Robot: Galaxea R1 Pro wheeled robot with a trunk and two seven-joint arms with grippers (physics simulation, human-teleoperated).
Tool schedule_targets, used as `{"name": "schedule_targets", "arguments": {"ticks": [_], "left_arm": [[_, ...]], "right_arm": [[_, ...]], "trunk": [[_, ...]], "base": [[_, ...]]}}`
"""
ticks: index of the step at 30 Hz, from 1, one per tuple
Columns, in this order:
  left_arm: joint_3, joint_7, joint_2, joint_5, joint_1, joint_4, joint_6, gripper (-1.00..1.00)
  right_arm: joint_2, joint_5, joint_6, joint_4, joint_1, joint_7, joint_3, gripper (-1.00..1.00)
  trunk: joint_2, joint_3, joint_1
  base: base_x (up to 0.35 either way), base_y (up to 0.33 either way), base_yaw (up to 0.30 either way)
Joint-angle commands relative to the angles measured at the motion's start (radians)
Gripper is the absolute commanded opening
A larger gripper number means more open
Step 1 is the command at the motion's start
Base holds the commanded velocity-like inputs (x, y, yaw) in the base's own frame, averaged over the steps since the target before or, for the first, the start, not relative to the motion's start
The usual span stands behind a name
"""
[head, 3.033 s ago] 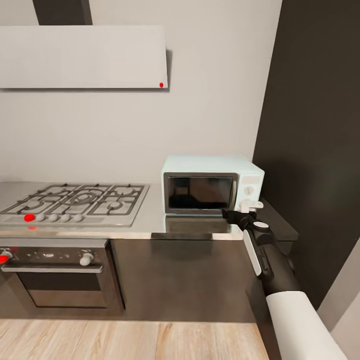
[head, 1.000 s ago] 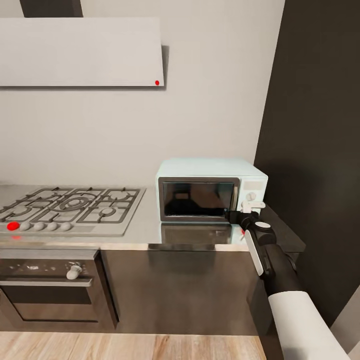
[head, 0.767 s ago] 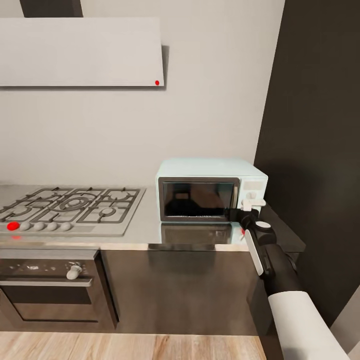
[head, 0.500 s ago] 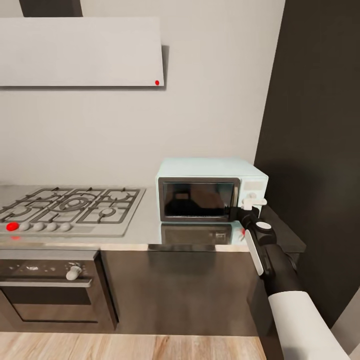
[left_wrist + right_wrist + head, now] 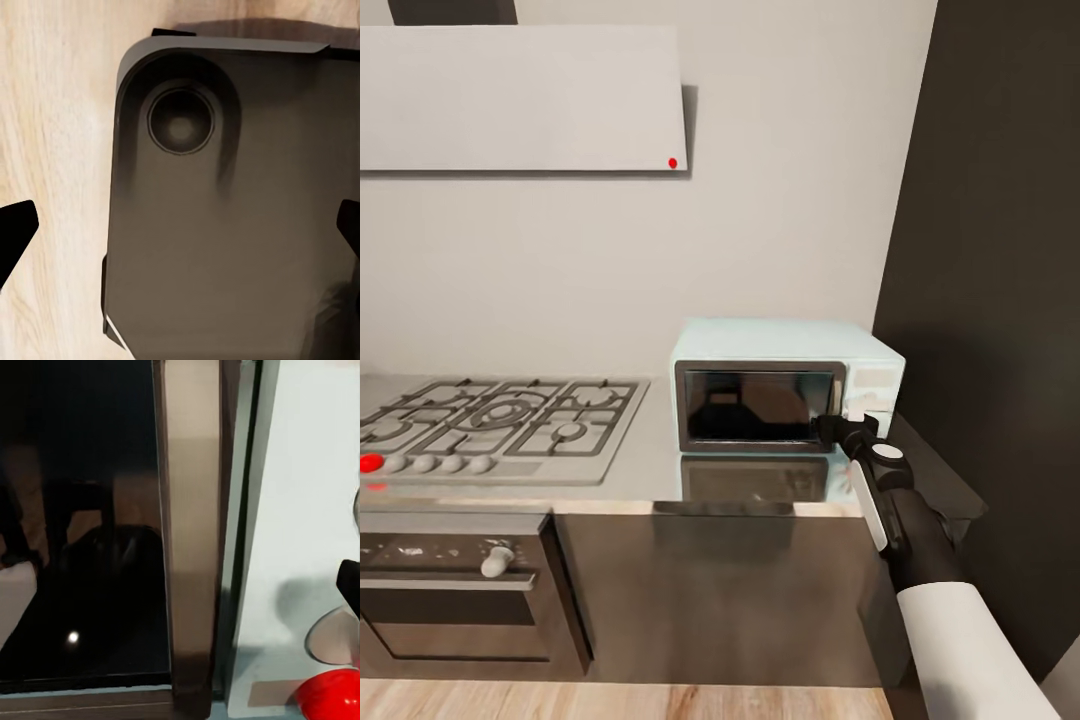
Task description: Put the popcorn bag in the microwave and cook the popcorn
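Evidently the door-opening step is in hand: the right gripper (image 5: 836, 430) sits at the closed microwave's (image 5: 785, 385) door edge on the countertop (image 5: 650, 465); whether its jaws are spread cannot be told. Next, hook and swing.

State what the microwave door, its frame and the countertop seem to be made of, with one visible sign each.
Microwave door: dark glass, apparently, as it shows dim reflections. Frame: brushed metal by its look, with a soft grey-brown sheen. Countertop: probably polished steel, since it mirrors the microwave's front.
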Motion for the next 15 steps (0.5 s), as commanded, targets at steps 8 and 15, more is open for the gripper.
{"name": "schedule_targets", "arguments": {"ticks": [8,15], "left_arm": [[-0.001,0.000,0.000,0.010,0.001,-0.001,-0.001,1.00],[-0.001,0.000,0.000,0.010,0.001,-0.001,-0.001,1.00]], "right_arm": [[0.001,0.001,0.007,0.000,-0.001,-0.001,-0.001,1.00],[0.000,0.043,0.010,-0.001,-0.001,0.000,-0.001,1.00]], "trunk": [[0.000,-0.001,0.000],[0.000,-0.001,0.000]], "base": [[0.078,0.000,0.000],[0.001,0.000,0.000]]}}
